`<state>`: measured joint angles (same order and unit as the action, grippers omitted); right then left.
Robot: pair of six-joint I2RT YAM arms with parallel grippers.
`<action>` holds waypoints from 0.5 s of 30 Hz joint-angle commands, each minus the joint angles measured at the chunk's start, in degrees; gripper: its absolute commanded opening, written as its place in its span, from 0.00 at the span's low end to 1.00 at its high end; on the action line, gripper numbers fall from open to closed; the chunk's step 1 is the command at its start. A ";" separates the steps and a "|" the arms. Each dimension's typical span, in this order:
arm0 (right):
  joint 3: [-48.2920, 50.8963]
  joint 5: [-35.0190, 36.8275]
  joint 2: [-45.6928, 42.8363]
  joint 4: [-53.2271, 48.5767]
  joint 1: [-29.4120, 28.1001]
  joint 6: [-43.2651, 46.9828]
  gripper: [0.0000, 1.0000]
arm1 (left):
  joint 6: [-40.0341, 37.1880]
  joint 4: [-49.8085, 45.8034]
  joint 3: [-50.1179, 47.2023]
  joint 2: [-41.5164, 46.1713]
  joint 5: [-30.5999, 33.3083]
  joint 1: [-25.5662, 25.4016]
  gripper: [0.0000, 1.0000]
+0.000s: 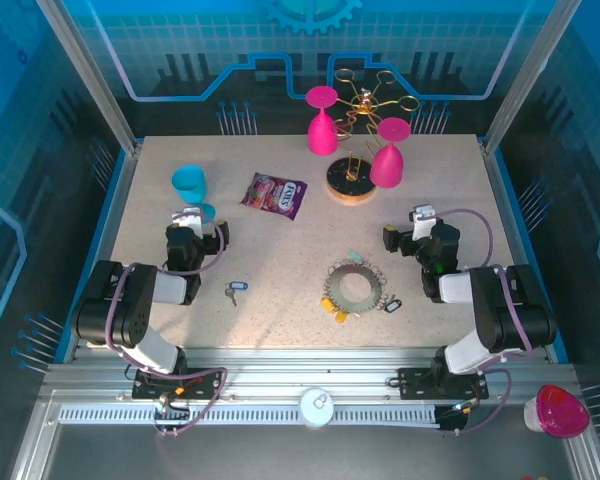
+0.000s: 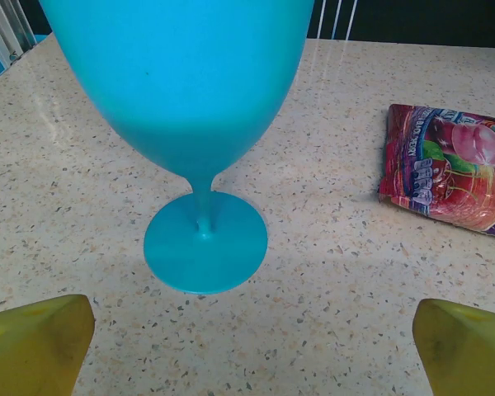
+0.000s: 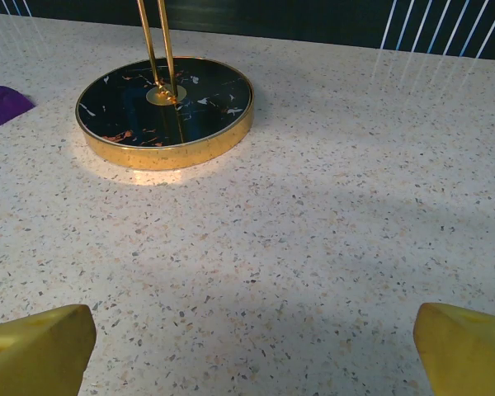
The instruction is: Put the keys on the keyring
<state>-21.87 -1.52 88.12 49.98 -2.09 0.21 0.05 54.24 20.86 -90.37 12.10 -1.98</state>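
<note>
The keyring lies flat on the table a little right of centre, a thin grey ring fringed with small keys and tags. One loose key with a blue tag lies to its left, near my left arm. My left gripper rests at the left, just in front of a blue goblet, jaws open and empty. Its yellow fingertips frame the goblet's foot. My right gripper stands open at the right, above and to the right of the keyring, its yellow fingertips over bare table.
A purple snack bag lies behind the centre, also near the left gripper. A gold wire rack on a round base holds two pink goblets at the back. Its dark base lies ahead of the right gripper.
</note>
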 commanded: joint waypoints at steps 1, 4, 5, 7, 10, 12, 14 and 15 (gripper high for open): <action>-1.22 0.82 0.13 0.47 -0.21 0.24 1.00 | 0.37 -0.01 0.61 1.16 -1.20 0.22 0.99; -1.18 0.87 0.13 0.47 -0.23 0.28 1.00 | 0.40 -0.01 0.64 1.10 -1.21 0.22 0.99; -1.17 0.90 0.13 0.47 -0.20 0.29 1.00 | 0.36 -0.01 0.65 1.15 -1.28 0.22 0.99; -1.16 0.87 0.13 0.47 -0.22 0.32 1.00 | 0.38 0.00 0.65 1.09 -1.24 0.22 1.00; -1.20 0.95 0.10 0.47 -0.28 0.32 1.00 | 0.44 -0.01 0.65 1.15 -1.20 0.22 0.99; -1.21 0.90 0.13 0.47 -0.25 0.32 1.00 | 0.47 -0.09 0.69 1.15 -1.42 0.31 0.99; -1.23 0.74 0.13 0.47 -0.26 0.29 1.00 | 0.46 0.01 0.64 1.08 -1.31 0.31 0.99; -1.23 0.73 0.13 0.47 -0.12 0.26 1.00 | 0.47 -0.01 0.62 1.11 -1.30 0.31 0.99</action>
<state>-21.87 -1.52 88.12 49.98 -2.09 0.21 0.05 54.24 20.84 -90.37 12.08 -1.98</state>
